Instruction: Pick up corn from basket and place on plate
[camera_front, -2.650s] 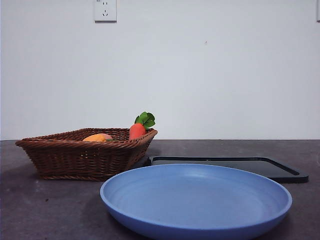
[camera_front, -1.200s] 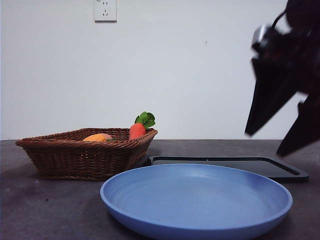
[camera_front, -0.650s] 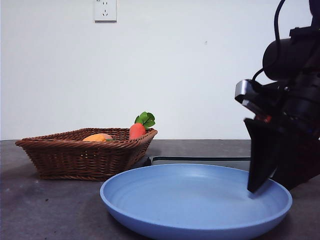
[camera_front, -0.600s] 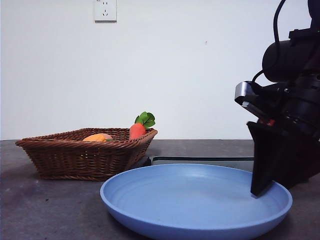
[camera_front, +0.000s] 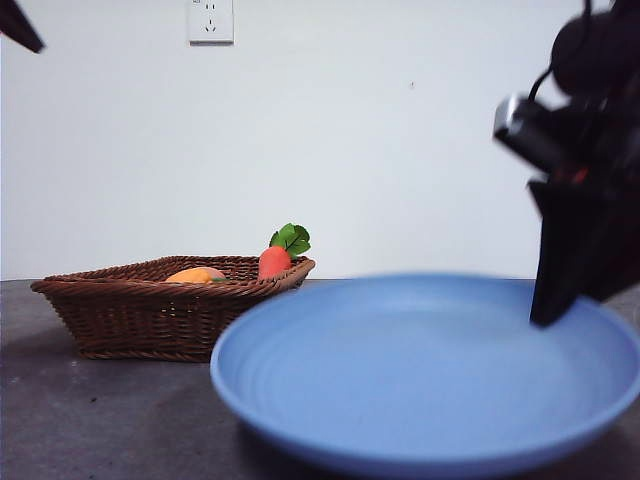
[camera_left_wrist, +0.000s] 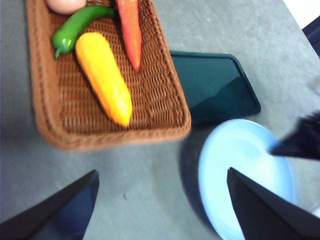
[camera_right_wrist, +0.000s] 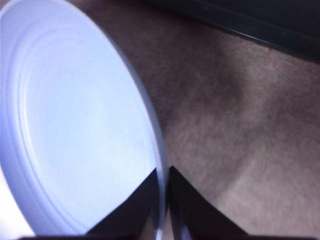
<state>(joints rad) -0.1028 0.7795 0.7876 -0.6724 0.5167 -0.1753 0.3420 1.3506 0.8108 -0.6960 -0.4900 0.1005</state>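
Grey table, white wall. Right gripper at frame right pinches the plate rim, plate raised and tilted. Left gripper spread wide, holding nothing. Corn lies in the basket, upper left of left wrist view.

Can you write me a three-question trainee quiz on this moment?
1. True or false: the right gripper is shut on the rim of the plate.
2. Where does the corn lie? A: in the basket; B: on the plate; C: on the black tray.
3. Fill in: the left gripper hangs with jaws ____ above the table, holding nothing.

Key: 1 true; 2 A; 3 open.
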